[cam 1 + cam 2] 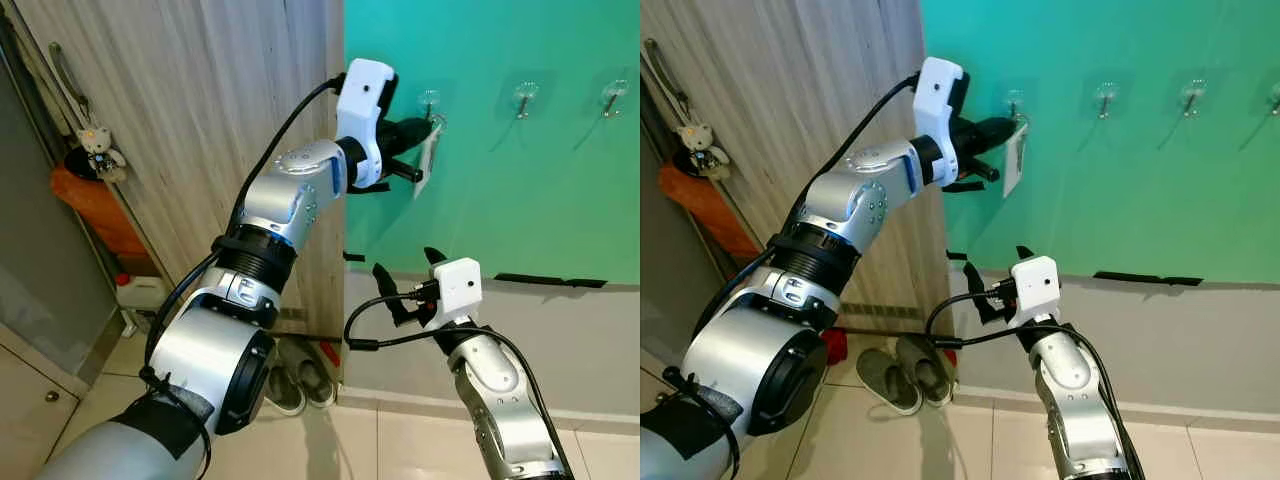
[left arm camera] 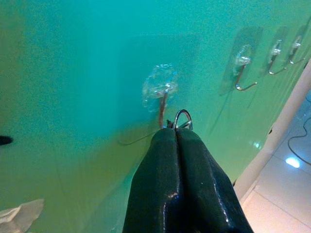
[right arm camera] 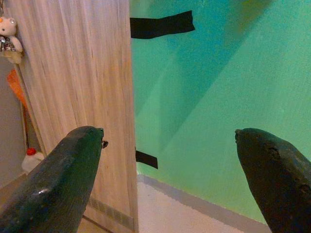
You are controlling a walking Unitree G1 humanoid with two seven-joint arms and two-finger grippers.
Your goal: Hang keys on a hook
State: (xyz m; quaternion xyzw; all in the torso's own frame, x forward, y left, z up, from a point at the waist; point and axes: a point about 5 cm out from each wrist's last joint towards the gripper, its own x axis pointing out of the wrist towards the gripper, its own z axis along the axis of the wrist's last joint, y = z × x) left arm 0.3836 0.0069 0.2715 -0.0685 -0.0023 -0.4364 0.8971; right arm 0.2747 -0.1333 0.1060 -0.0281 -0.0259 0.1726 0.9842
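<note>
My left gripper (image 1: 424,128) is raised against the green wall, right at the leftmost clear hook (image 1: 430,100). Its fingers are pressed shut on the keys' metal ring (image 2: 182,119), which pokes out at the tips just beside the lower end of that hook (image 2: 163,94). A white tag (image 1: 427,166) hangs from the gripper below the hook. Whether the ring sits over the hook's wire cannot be told. My right gripper (image 1: 405,275) is lower, in front of the grey base of the wall, open and holding nothing (image 3: 170,141).
Three more hooks (image 1: 525,97) (image 1: 613,95) sit further right on the wall. A wooden panel (image 1: 220,110) stands to the left, with shoes (image 1: 300,378) on the floor at its foot. Black tape strips (image 1: 550,280) mark the wall. A white bottle (image 1: 140,290) and a plush toy (image 1: 97,146) are far left.
</note>
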